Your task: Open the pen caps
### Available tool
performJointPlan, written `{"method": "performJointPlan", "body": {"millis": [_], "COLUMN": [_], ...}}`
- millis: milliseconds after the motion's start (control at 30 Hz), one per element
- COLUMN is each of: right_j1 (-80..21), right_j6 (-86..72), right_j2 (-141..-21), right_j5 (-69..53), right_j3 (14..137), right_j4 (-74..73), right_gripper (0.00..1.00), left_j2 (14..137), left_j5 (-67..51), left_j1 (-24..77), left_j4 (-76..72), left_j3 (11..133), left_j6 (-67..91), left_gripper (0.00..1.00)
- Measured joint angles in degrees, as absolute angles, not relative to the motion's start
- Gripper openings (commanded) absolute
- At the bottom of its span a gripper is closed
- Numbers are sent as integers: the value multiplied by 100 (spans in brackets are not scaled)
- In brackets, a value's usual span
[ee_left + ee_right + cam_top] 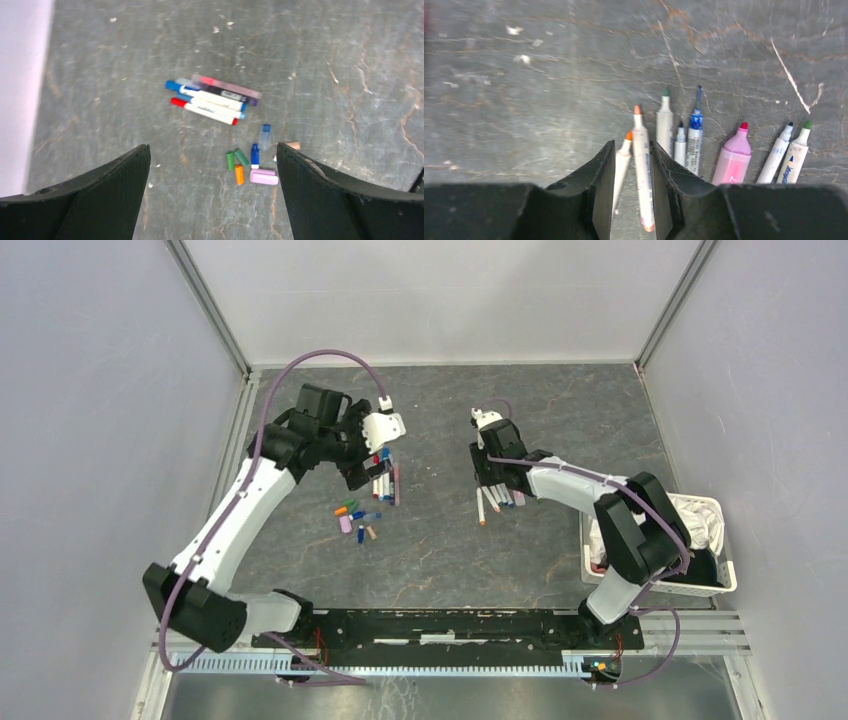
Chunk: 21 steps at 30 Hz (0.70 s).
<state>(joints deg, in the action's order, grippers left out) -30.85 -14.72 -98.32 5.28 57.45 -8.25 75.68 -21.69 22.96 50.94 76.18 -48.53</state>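
Here the left pincer [212,146] hangs spread wide above the bench [100,75], gripping nothing. The capped pens [210,100] lie bundled ahead of it in its wrist view. Their long axes run nearly parallel to the line between the two fingers, tilting a little. By my judgement the wrist needs a turn before the jaws can close across a barrel rather than along it. The loose pen caps [255,157] sit in a small heap between the fingertips and just nearer than the bundle, apart from the pens. The left arm is plainly the nearer one to both.

Further right, the right pincer [631,145] stands narrowly parted astride an orange-tipped pen [643,165], with a second orange-tipped pen [620,165] beside it in the same gap. Both barrels point straight away from the wrist. Whether the jaws press on them I cannot tell. The other uncapped pens [694,145] lie in a row just to the right, parallel, with their tips pointing away.
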Motion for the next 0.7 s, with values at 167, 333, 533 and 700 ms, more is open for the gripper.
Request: {"method": "performJointPlan", "body": {"millis": [167, 333, 533, 700], "right_j1": [-3671, -4405, -4875, -4884], "right_j6": [-1466, -1562, -1693, -1785], "right_j2": [-9636, -10232, -11404, -12204], "right_j5": [819, 854, 864, 847], "right_j3": [6136, 7220, 8300, 8890], "right_j4": [-882, -917, -993, -1190], "right_gripper": [44, 44, 40, 38], "left_j2": [6947, 6716, 6973, 7087], "left_j5": [-1354, -812, -696, -628], "left_j1": [2296, 2281, 2235, 2224], "left_j4": [4383, 4056, 4091, 4165], "left_j3": [7535, 7397, 7338, 7290], "left_j6": [-4032, -3621, -3301, -3153], "left_gripper": [100, 100, 100, 100]}}
